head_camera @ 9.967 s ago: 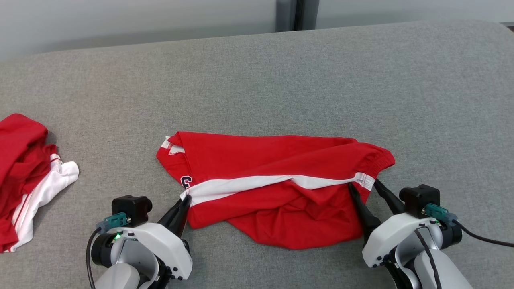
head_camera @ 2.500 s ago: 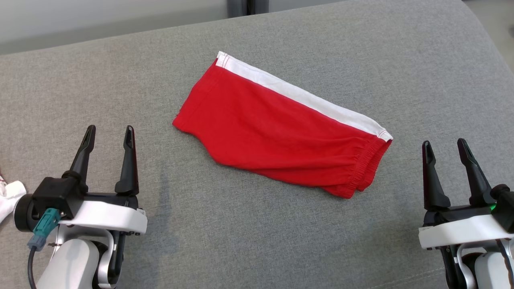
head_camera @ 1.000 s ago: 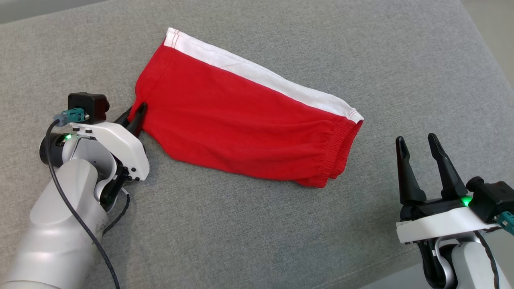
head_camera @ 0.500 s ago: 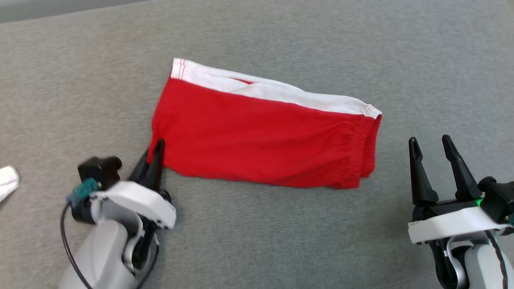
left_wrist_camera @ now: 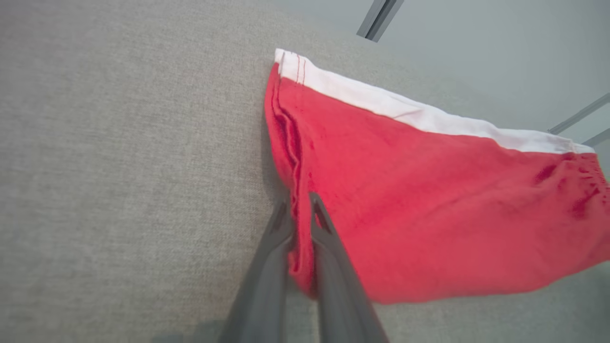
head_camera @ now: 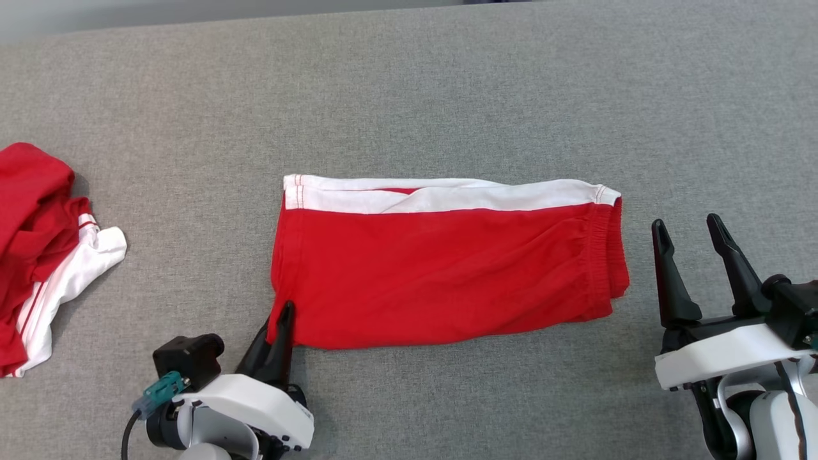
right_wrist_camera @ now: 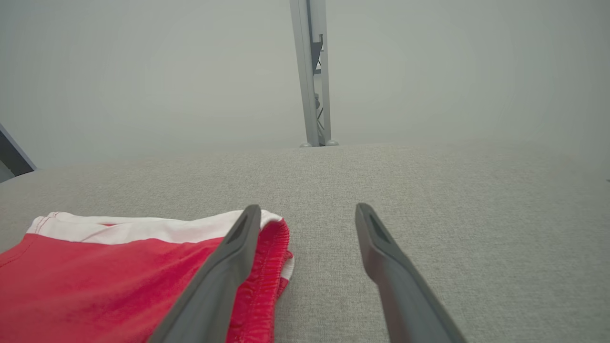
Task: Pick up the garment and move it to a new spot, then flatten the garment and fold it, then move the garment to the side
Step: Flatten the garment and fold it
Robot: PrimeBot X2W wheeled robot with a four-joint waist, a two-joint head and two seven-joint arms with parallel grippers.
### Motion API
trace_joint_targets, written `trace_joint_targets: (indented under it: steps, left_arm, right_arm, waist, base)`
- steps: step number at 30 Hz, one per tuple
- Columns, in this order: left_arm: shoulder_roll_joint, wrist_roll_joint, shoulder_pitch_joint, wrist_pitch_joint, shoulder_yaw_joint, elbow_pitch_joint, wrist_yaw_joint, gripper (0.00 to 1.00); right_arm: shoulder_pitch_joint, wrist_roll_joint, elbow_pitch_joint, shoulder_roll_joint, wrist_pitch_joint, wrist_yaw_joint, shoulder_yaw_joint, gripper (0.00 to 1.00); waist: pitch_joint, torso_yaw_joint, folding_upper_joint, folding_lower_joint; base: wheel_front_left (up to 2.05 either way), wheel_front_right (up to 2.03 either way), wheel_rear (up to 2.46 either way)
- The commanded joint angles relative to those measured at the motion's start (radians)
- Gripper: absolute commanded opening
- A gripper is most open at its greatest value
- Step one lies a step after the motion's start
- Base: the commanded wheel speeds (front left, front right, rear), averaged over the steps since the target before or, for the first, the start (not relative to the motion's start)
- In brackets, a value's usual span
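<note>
- Gripping the near-left corner of the folded garment (head_camera: pixel 447 275), the left gripper (head_camera: pixel 284 314) has its jaws clenched on the red cloth. Two and a half seconds ago those jaws stood spread and clear of it.
- The garment lies mid-way across the grey surface (head_camera: pixel 409 96), long edges level across the head view. Earlier it lay slanted, though the camera has also shifted.
- The white band (head_camera: pixel 447 197) along the far edge shows two overlapping layers with a red sliver between. Two and a half seconds ago it read as one strip.
- The right gripper (head_camera: pixel 693 233) has its jaws released and spread wide, just beside the garment's right end and apart from it, as before.
- Garment: soft red knit in a flat oblong, with a gathered elastic waistband (head_camera: pixel 604 255) at the right end and a stitched hem (left_wrist_camera: pixel 283 128) at the left.
- Surface: coarse woven fabric, matt.
- A crumpled red-and-white heap (head_camera: pixel 45 249) lies well apart at the left edge.
</note>
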Motion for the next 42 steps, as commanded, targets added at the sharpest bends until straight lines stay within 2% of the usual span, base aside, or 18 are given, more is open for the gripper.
trace_joint_targets:
  steps: [1,10,21,33,42]
  left_arm:
    - [0.001,0.001,0.009,-0.013,0.009,-0.021,0.010,1.00]
    - [0.053,0.122,-0.005,-0.143,0.060,-0.099,0.079,1.00]
    - [0.122,0.209,-0.012,-0.162,0.099,-0.123,0.099,1.00]
    - [0.122,0.210,-0.008,-0.152,0.088,-0.138,0.111,1.00]
    - [0.105,0.213,-0.054,-0.138,0.055,-0.138,0.097,1.00]
  right_arm:
    - [0.009,-0.012,-0.006,-0.006,0.007,0.000,0.002,1.00]
    - [0.009,-0.047,-0.021,-0.005,0.006,0.000,0.014,1.00]
    - [0.023,-0.070,0.001,-0.005,0.029,0.000,0.013,1.00]
    - [0.031,-0.051,0.004,-0.005,0.045,0.000,0.002,1.00]
    - [-0.062,-0.011,0.120,-0.005,0.162,0.000,0.052,1.00]
  waist:
    - [-0.006,-0.006,0.0000,0.0000]
    - [-0.056,-0.041,0.0000,0.0000]
    - [-0.128,-0.058,0.0000,0.0000]
    - [-0.130,-0.040,0.0000,0.0000]
    - [-0.092,0.005,0.0000,0.0000]
  base:
    - [0.00,0.00,0.00]
    - [0.00,0.00,0.00]
    - [0.00,0.00,0.00]
    - [0.00,0.00,0.00]
    - [0.00,0.00,0.00]
